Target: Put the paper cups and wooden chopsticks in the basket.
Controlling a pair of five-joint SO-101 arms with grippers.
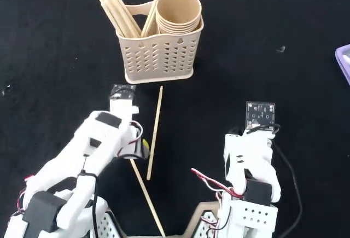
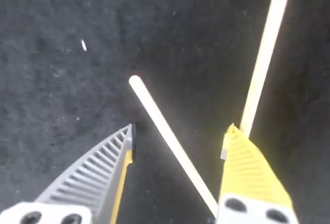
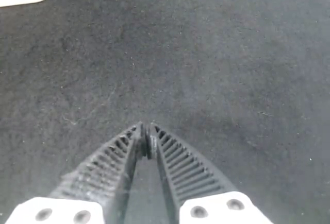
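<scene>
High view looks down on a black table (image 1: pixel 284 24). The basket (image 1: pixel 158 57) stands toward its far edge, about midway across. A stack of cups (image 1: pixel 179 9) sits upright, mouths up, in the basket's right compartment. A bundle of chopsticks (image 1: pixel 116 12) stands on end in the left compartment, leaning out toward the table's left edge, and a few more lean the other way against the cups. Two more lie flat on the table, nearer the arms. The first chopstick (image 1: pixel 155 131) has its long axis running almost straight from far to near; its far end is just short of the basket's foot and its near end is tilted slightly leftward. The second chopstick (image 1: pixel 147 197) lies on a diagonal, with its far end by the left arm's wrist and its near end pointing toward the near edge and rightward. The two lie just beside each other without crossing. In the left wrist view the left gripper (image 2: pixel 180 131) hangs low over the table, fingers spread wide and holding nothing. The second chopstick runs slantwise through the gap, its rounded end just past the fingertips. The first chopstick passes behind the yellow finger (image 2: pixel 247 167); whether they touch cannot be told. The right gripper (image 3: pixel 146 131) has its fingers pressed together with nothing between them, over bare cloth, well apart from both loose sticks. A purple thing (image 1: pixel 344 63) sits at the table's right edge.
</scene>
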